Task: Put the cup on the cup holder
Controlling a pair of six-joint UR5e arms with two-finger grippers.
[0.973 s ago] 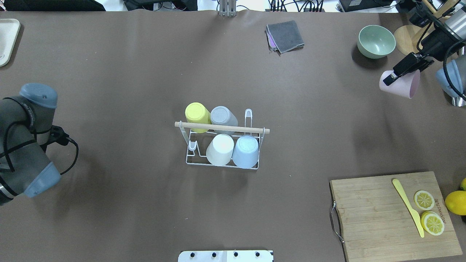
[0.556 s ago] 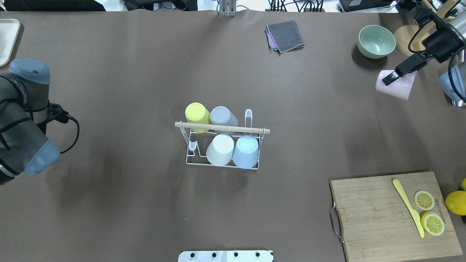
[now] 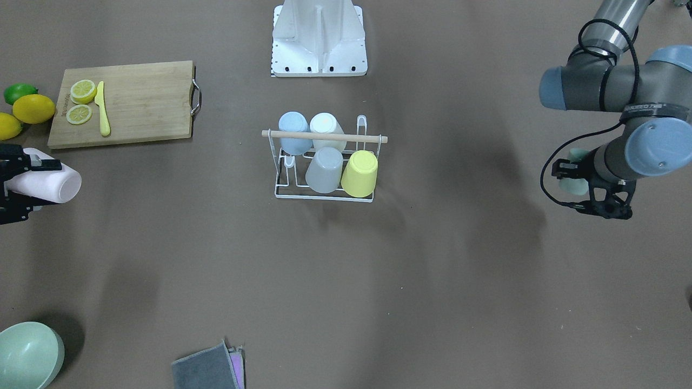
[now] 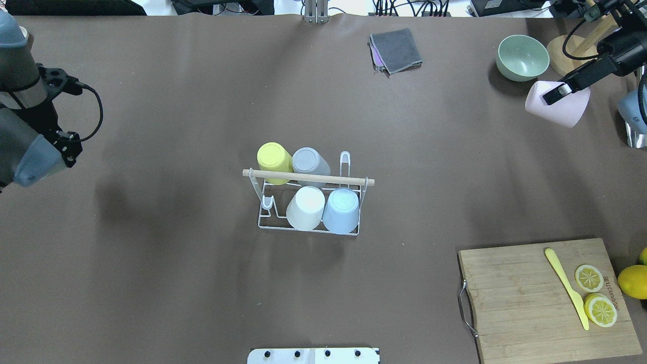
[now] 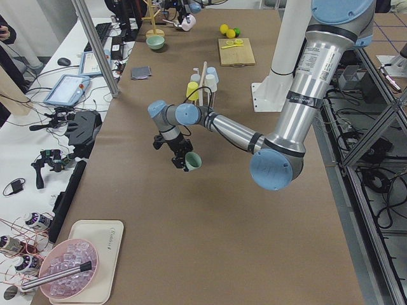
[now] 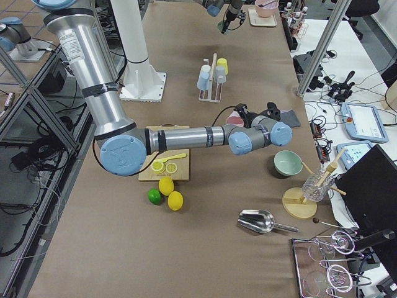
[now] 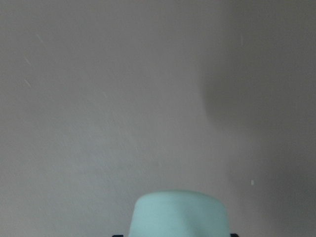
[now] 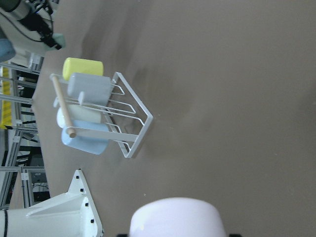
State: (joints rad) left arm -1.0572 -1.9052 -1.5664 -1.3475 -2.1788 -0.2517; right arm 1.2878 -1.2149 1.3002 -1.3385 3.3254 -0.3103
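The cup holder (image 4: 308, 177) stands mid-table, well apart from both claws. Four cups sit upside down on its pegs: a yellow cup (image 4: 273, 159) and a grey cup (image 4: 309, 163) in the far row, a white cup (image 4: 306, 206) and a blue cup (image 4: 341, 210) in the near row. One peg in each row stands bare.

The right gripper (image 4: 556, 96) is at the table's far right corner, beside a green bowl (image 4: 522, 57). Its fingers are closed on a pink cup (image 4: 566, 108) that is held tilted in the air. The left gripper (image 5: 184, 157) hangs over bare table far to the left, clamped on a mint cup (image 5: 193, 161).

A dark mark is printed on the cutting board (image 4: 525, 298) beside the lemon halves (image 4: 600, 309), its letters too small to read. Lettering on the left arm's wrist band is likewise unreadable
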